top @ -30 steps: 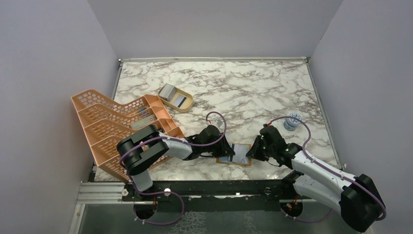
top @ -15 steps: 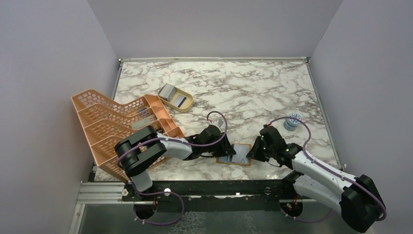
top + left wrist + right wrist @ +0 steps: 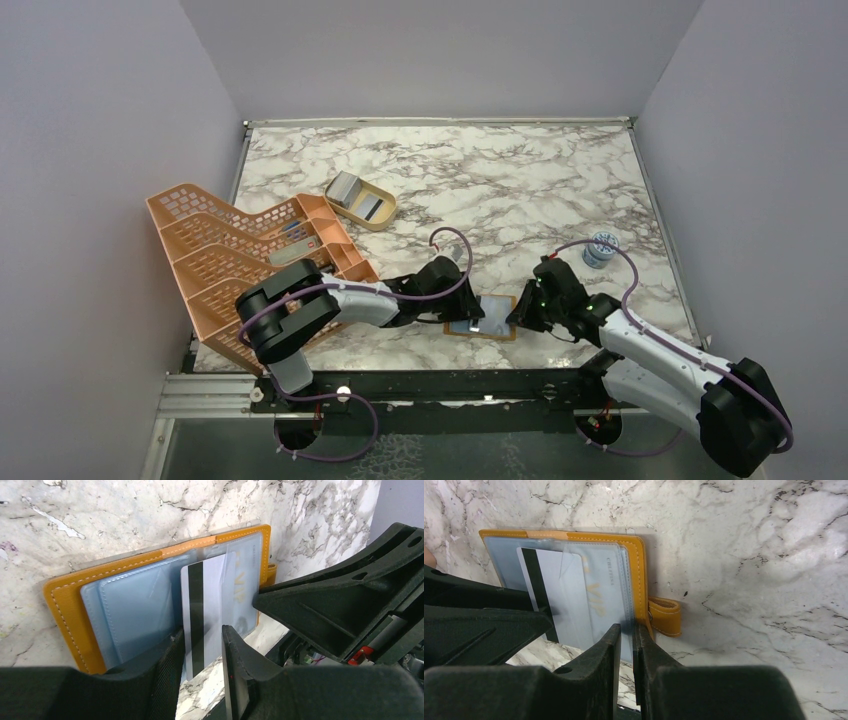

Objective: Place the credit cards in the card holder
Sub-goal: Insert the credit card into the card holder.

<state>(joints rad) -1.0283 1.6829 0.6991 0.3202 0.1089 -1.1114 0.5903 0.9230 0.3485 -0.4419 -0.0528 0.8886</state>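
Note:
The card holder [image 3: 495,320] lies open near the front edge, mustard-orange with a pale blue pocketed inside [image 3: 135,605]. A silvery credit card [image 3: 210,590] with a black stripe lies flat on it, its far edge under the clear pocket [image 3: 604,595]. My left gripper [image 3: 466,312] is part open. Its fingers straddle the card's striped side [image 3: 201,630], one finger against the card's bare edge. My right gripper [image 3: 517,312] is shut on the holder's clear pocket edge [image 3: 626,626], beside the snap strap [image 3: 665,616]. More cards [image 3: 370,207] lie in a tan oval dish.
The tan oval dish [image 3: 385,218] stands behind the left arm. A big peach lattice rack [image 3: 230,260] fills the left side. A small blue-white cup [image 3: 600,248] stands at the right. The table's front edge runs just below the card holder.
My left gripper has opened a little. The right arm has not moved.

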